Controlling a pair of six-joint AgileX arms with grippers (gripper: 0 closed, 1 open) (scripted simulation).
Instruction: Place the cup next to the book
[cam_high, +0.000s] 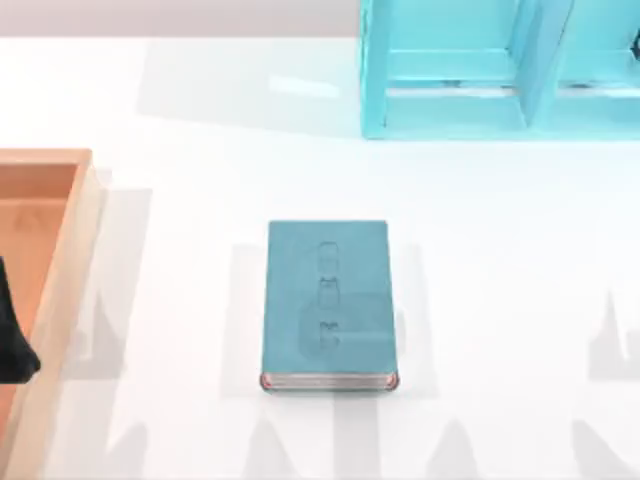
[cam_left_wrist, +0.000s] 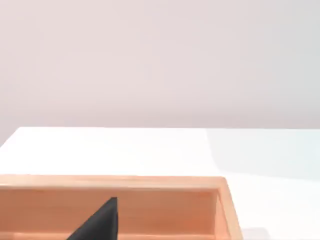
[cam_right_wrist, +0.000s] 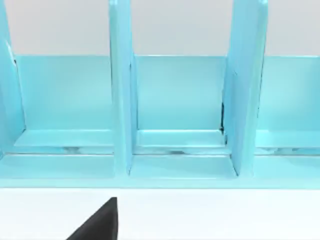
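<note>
Left pincer (cam_high: 12, 340) over the wooden tray (cam_high: 70, 260) at counter's left; can't tell its jaw state. Book (cam_high: 328, 300) flat mid-counter, sides free for placement. Cup location unknown.

Left arm at the table's left edge

A dark part of the left arm (cam_high: 12, 335) was seen at the table's left edge. One dark fingertip (cam_left_wrist: 100, 222) was shown in each wrist view (cam_right_wrist: 100, 222).

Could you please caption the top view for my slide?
Teal book lying flat mid-table, wooden tray at the left edge, cyan shelf unit at the back right.
</note>
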